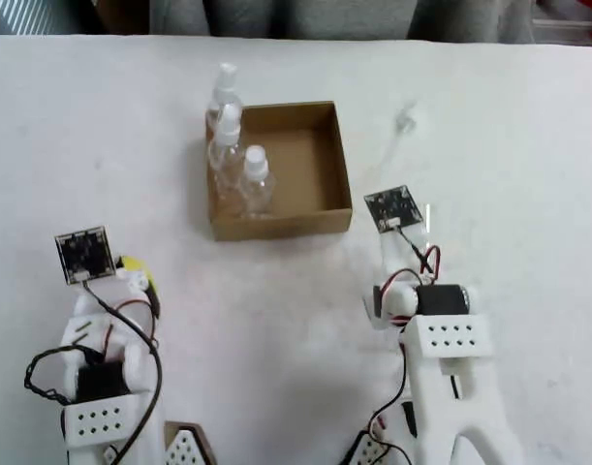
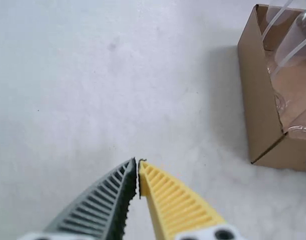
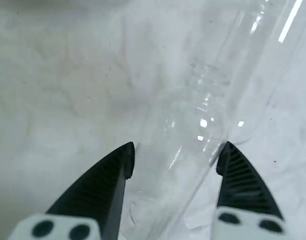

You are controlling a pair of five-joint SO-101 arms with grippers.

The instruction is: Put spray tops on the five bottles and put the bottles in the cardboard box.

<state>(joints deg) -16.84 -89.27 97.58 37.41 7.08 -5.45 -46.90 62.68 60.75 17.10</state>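
A cardboard box [image 1: 315, 215] stands mid-table, and three clear bottles with white spray tops [image 1: 228, 136] stand along its left side. The left wrist view has the box [image 2: 260, 105] off to one side with bottles [image 2: 293, 40] inside. Another clear bottle [image 3: 203, 110] lies on the white table, with my right gripper [image 3: 177, 150] open and one black finger on each side of it. In the high view this bottle [image 1: 408, 126] is faint, beyond the right arm [image 1: 441, 329]. My left gripper [image 2: 137, 162] is shut on nothing, low over bare table to the left of the box.
The white table [image 1: 489, 116] has free room to the right of the box and across the far left. The left arm [image 1: 102, 387] sits near the front edge. Cables hang from both arms.
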